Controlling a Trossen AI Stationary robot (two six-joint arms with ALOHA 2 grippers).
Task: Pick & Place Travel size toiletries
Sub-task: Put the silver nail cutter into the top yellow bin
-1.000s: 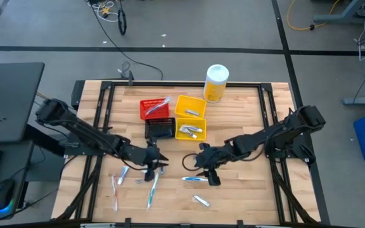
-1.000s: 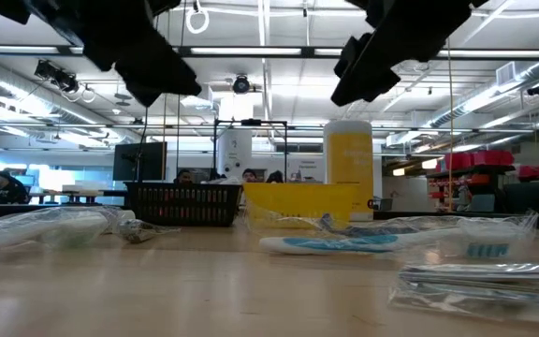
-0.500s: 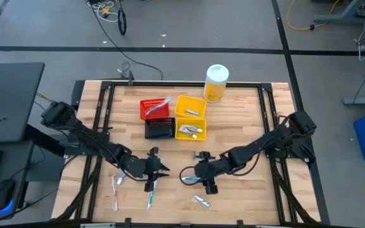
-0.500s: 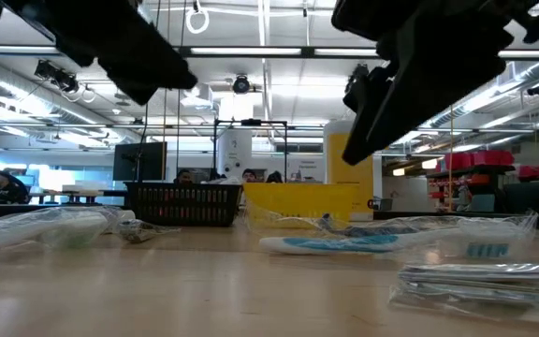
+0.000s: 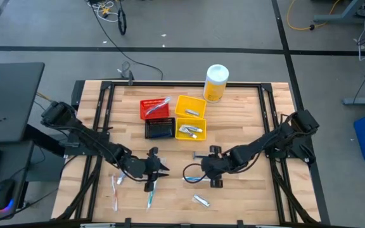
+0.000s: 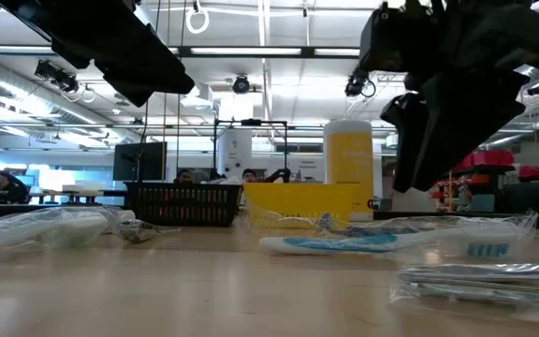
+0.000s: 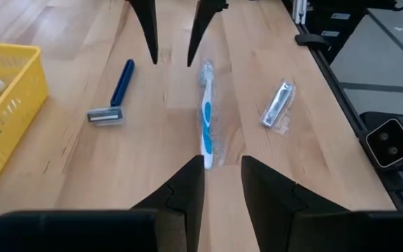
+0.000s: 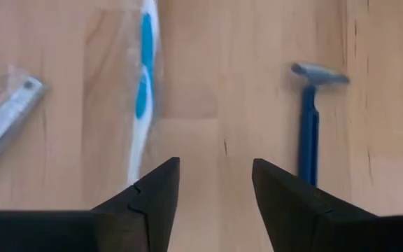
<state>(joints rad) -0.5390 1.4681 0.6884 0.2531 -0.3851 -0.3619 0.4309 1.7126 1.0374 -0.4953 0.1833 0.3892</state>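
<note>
A blue-and-white toothbrush in a clear wrapper (image 7: 206, 119) (image 8: 143, 91) lies flat on the wood between my two grippers. A dark blue razor (image 7: 116, 92) (image 8: 308, 129) and a small silver nail clipper lie on either side of it. More toothbrushes (image 5: 120, 179) lie near the table's left near corner. My left gripper (image 7: 222, 164) (image 5: 162, 168) is open and hovers at one end of the toothbrush. My right gripper (image 8: 215, 171) (image 5: 200, 170) is open and faces it from the other end. Neither touches anything.
The red bin (image 5: 154, 109), yellow bin (image 5: 191, 117) and black bin (image 5: 160, 128) stand toward the far side, with the yellow white-capped bottle (image 5: 215, 83) behind them. Bare wood spreads on the right.
The left gripper has moved slightly toward the near edge and the right one has come lower over the toothbrush. The left one then stopped, while the right one kept shifting a little toward the table's right and turned about its wrist. Nothing on the table has moved.
</note>
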